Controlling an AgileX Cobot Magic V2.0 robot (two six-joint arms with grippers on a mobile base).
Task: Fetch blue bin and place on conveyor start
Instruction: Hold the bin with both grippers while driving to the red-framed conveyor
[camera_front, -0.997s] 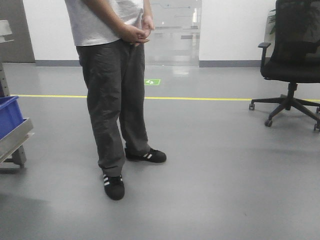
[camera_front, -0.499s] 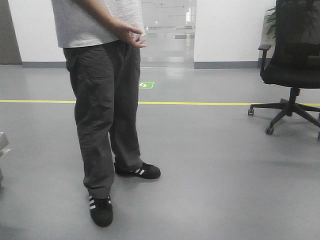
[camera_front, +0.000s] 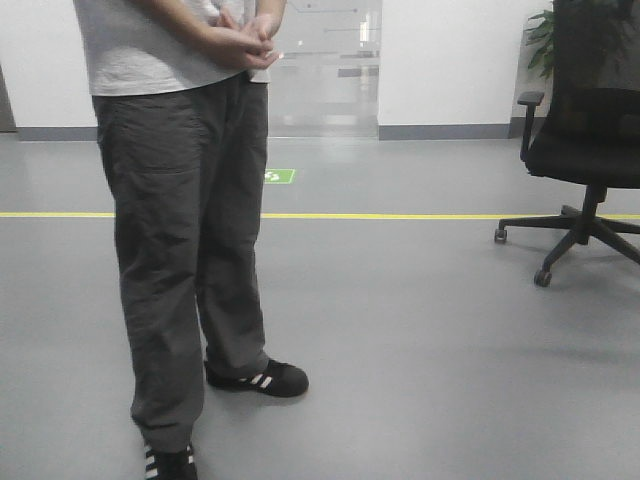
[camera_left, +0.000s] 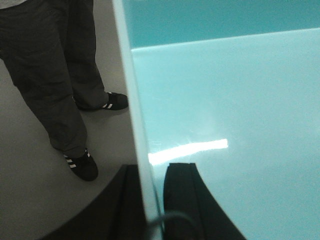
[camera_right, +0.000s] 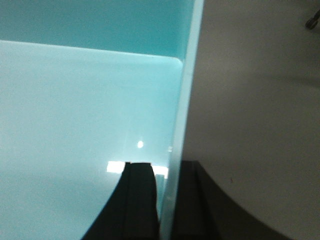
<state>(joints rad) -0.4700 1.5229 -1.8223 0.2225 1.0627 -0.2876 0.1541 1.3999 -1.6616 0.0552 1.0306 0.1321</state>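
Shelf gone from front view, we're probably turning toward conveyor start; left gripper (camera_left: 152, 172) and right gripper (camera_right: 167, 170) each clamp a blue bin (camera_left: 225, 100) wall.

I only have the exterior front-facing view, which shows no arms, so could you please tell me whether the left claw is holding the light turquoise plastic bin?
Observer: Yes. In the left wrist view the left claw is shut on one side wall of the light turquoise smooth plastic bin, with one finger inside and one outside.
Operator: Thank you. And the right claw?
Observer: The right claw grips the opposite wall in the same way, as the right wrist view shows.
Operator: Is the person touching the bin?
Observer: No. In the left wrist view the person in dark grey trousers stands on the floor outside the wall held by the left claw, apart from the bin.
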